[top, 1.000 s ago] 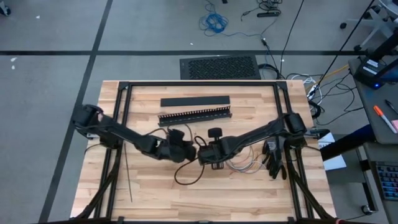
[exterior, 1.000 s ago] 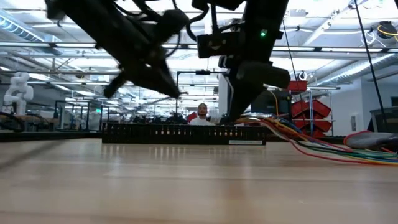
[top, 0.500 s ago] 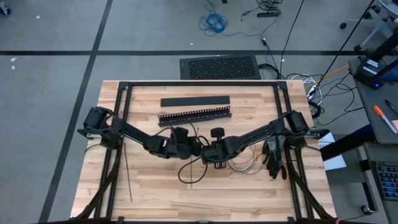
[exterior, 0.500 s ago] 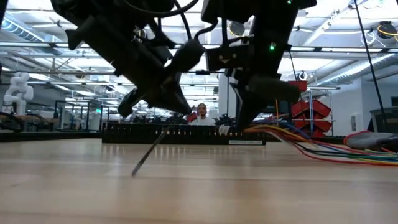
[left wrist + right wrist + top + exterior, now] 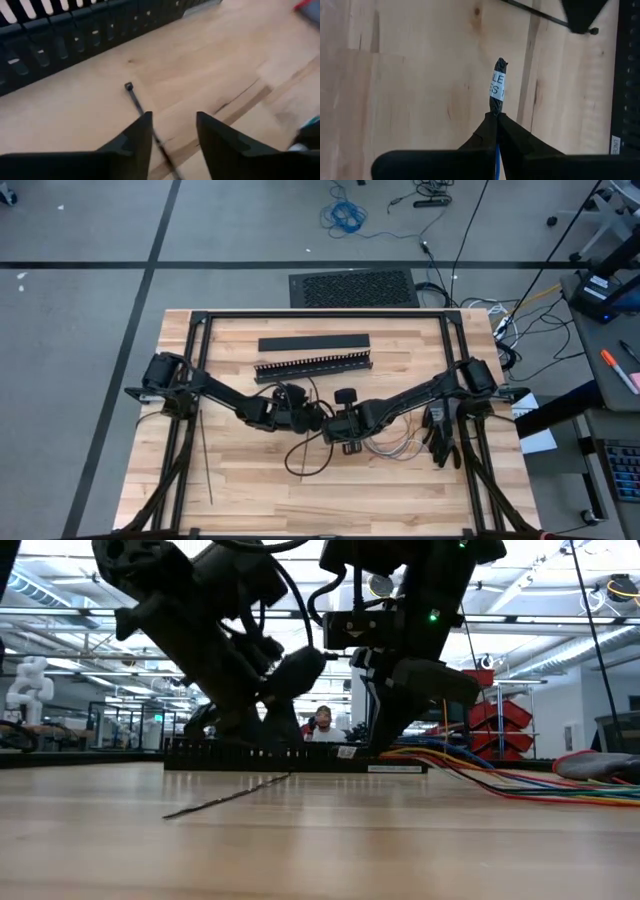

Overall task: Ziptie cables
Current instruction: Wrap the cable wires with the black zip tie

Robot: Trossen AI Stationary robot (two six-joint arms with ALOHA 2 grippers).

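The cables (image 5: 392, 446) are a loose bundle of coloured wires lying right of centre, with one end raised in my right gripper (image 5: 496, 116), which is shut on it. A thin dark ziptie (image 5: 135, 102) lies flat on the wood (image 5: 225, 799), its small head (image 5: 128, 86) toward the slotted duct. My left gripper (image 5: 172, 117) hovers just above it, open, a finger on either side of the strip. Another ziptie (image 5: 205, 462) lies along the table's left side. My right gripper pinches the cable bundle just behind its dark wrapped end with the white label (image 5: 497, 92), which sticks out past the fingertips. The fingers come slanting down from above. This end is lifted clear, and the wires (image 5: 500, 775) slope down to the table on the right.
A black slotted duct (image 5: 315, 364) and a flat black bar (image 5: 313, 343) lie across the far middle of the table. The black frame rails (image 5: 196, 350) run along both sides. Bare wood stretches along the near edge (image 5: 320, 505). A person shows far behind in the low view.
My left gripper has come down and moved toward the right gripper, then opened and let go of the ziptie. The ziptie, which hung slanted with its tip on the wood half a second ago, has fallen flat onto the table. The right gripper has kept its hold.
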